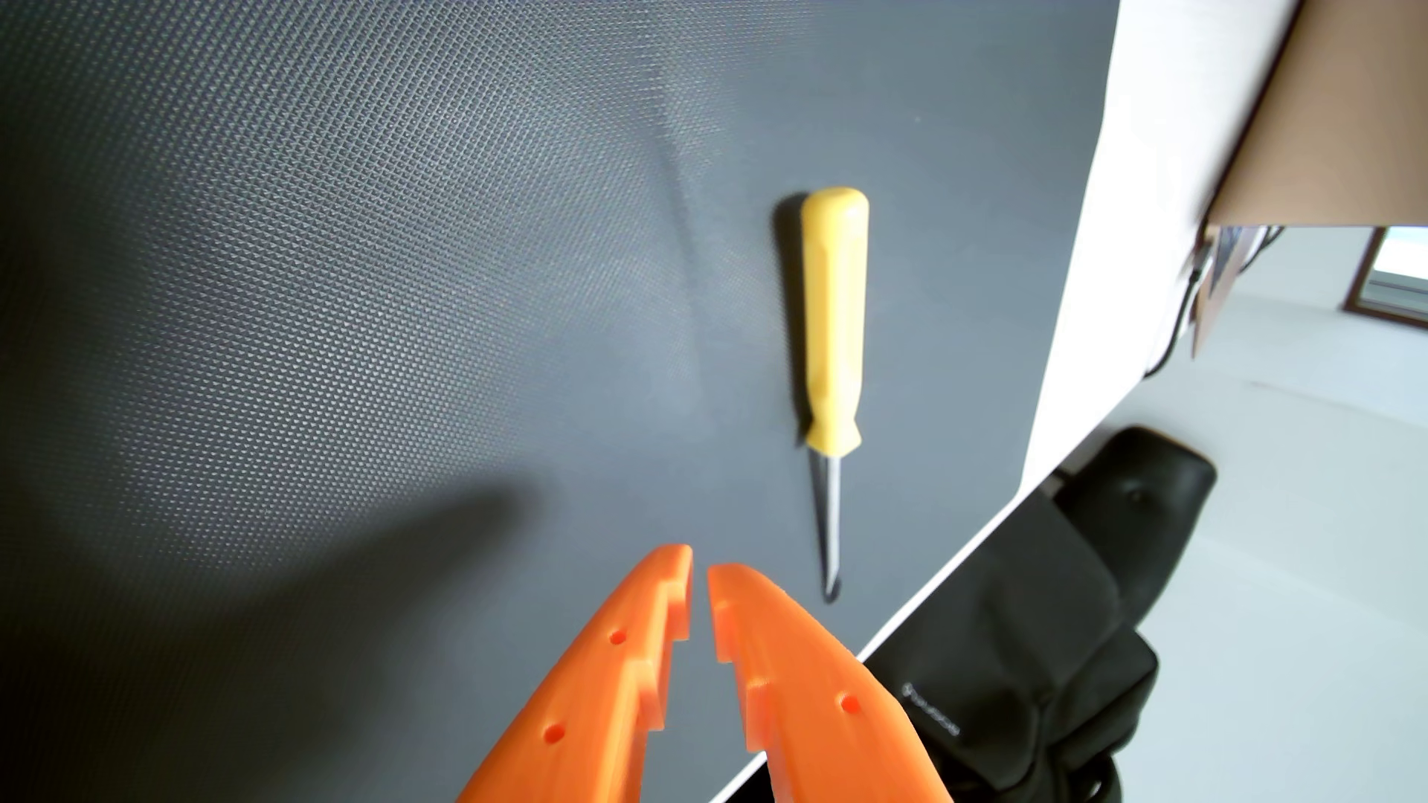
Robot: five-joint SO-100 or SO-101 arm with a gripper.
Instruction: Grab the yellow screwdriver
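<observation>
Wrist view: we see the yellow screwdriver (pixel 833 324) lying flat on the dark grey mat (pixel 348 270), right of centre. Handle points to the top of the frame, metal shaft (pixel 827 525) points down toward the camera, tip ends just right of the fingertips. It lies almost straight up-down in the picture, with a thin shadow along the handle's left side.

Our gripper (pixel 699 567) comes in from the bottom edge, orange, two fingers (pixel 603 687) with stepped inner faces and small round holes. Jaws are only a crack apart at the tips, the gap widening slightly further back. Nothing between them, we're holding nothing. The tips sit left of the screwdriver's shaft tip, near but not touching it. We can't tell whether the fingertips touch the mat or sit above it. There is a soft dark shadow on the mat left of the fingers.

The mat has a fine woven texture and a faint crease running down it, left of the handle. The mat's right edge runs diagonally, and beyond it is a strip of white table surface (pixel 1097 232). Off the table edge, lower right, we see a black bag (pixel 1043 633) with small print on it, too blurred to read. At top right there is a brown cardboard-looking panel (pixel 1344 116), with pale wall (pixel 1298 540) below it.
</observation>
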